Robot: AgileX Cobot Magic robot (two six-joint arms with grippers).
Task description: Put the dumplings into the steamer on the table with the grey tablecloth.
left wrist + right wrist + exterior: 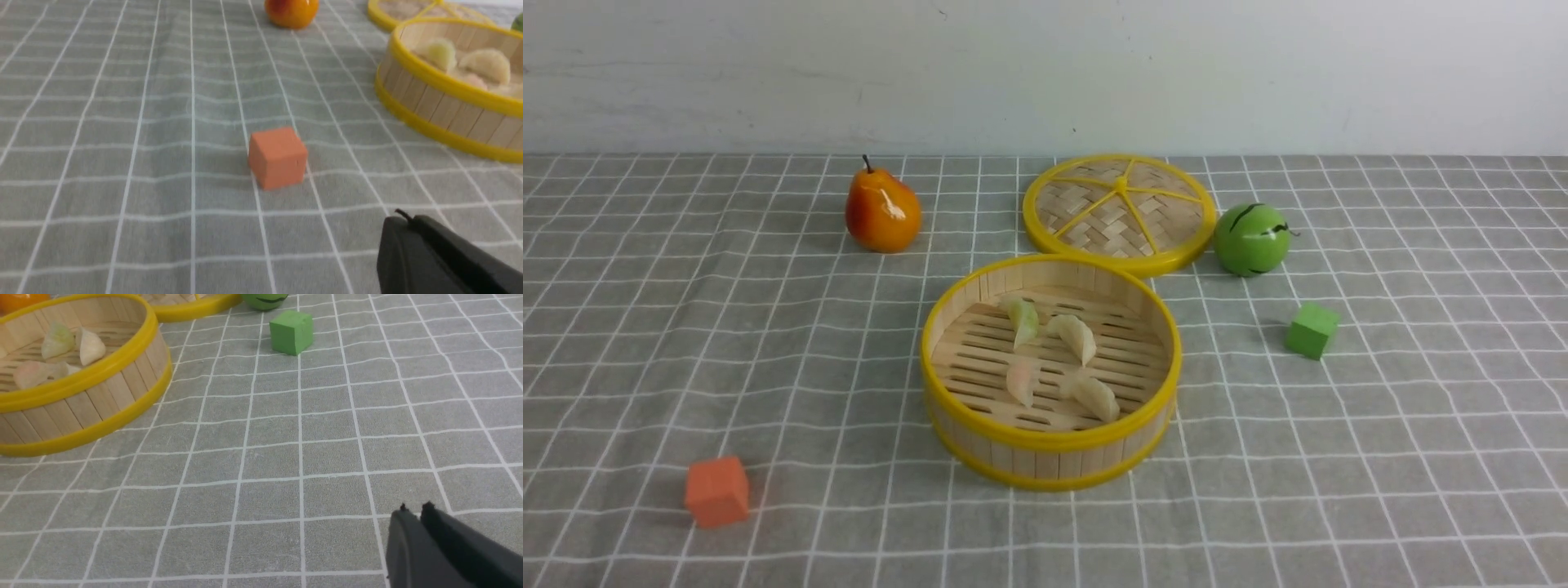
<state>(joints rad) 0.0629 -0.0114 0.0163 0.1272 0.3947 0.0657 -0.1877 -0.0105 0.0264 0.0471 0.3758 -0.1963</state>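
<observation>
Pressing its dark tips together, the left gripper [404, 216] is closed on itself above the grey tablecloth [849, 523], in a dim corner of its wrist view. The right gripper [416, 510] hovers over the cloth too, its tips parted by what looks like a narrow gap.

Outward from the left gripper, an orange cube [717, 492] sits on the cloth at the near left, well apart from the steamer [1054, 441]. That round bamboo basket stands upright near the middle of the table, yellow rims at top and bottom. All four dumplings lie inside on its slotted floor: the greenish dumpling [1024, 320] at the far side, a cream dumpling [1074, 336] to its right, the pinkish dumpling [1020, 382] nearer the front, and another cream dumpling [1094, 398] at the front right.

Behind the steamer, the woven lid [1086, 208] lies flat, knob up; whether their rims touch, I can't tell. A green ball with dark stripes [1250, 241] sits just to the right of the lid, and a green cube [1312, 331] rests nearer, right of the steamer. An orange-red pear [883, 211] stands at the far left, stem up.
</observation>
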